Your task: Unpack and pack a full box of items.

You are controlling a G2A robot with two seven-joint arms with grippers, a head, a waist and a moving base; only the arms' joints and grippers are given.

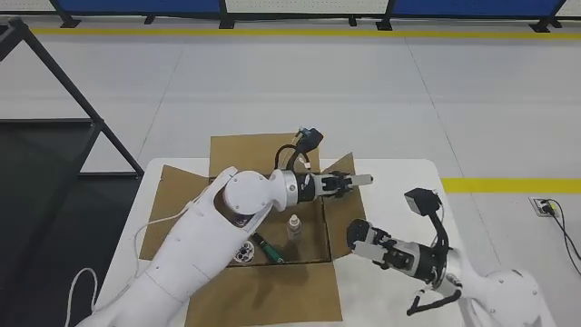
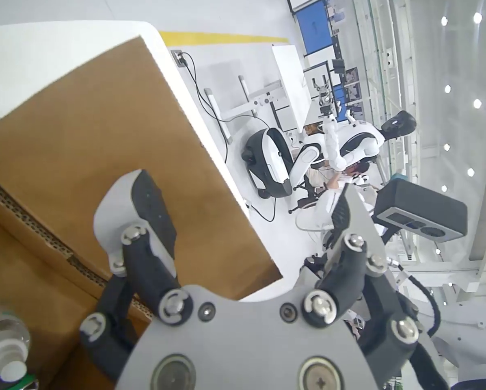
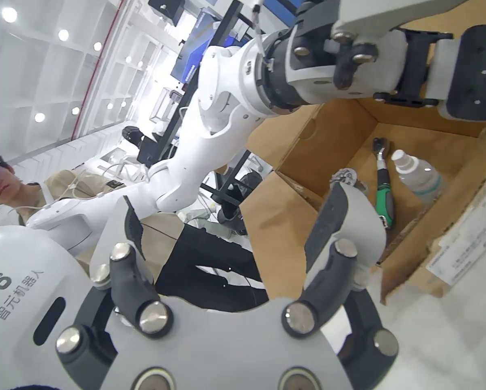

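An open cardboard box [image 1: 186, 200] lies on the white table with its flaps spread. Inside stand a clear bottle with a white cap [image 1: 295, 227] [image 3: 417, 176], a green-handled tool [image 1: 269, 250] [image 3: 385, 196] and a small round item [image 1: 243, 252] [image 3: 344, 176]. My left gripper [image 1: 361, 181] [image 2: 247, 209] hangs above the box's right flap [image 2: 104, 144], open and holding nothing. My right gripper [image 1: 352, 232] [image 3: 234, 225] sits just outside the box's right side, open and empty, facing into the box. The bottle [image 2: 3, 343] also appears at the edge of the left wrist view.
The box's flaps reach over much of the table [image 1: 399, 182]. A flap with a white label [image 3: 462, 241] lies close to my right gripper. Bare table shows to the right of the box, up to the right and far edges.
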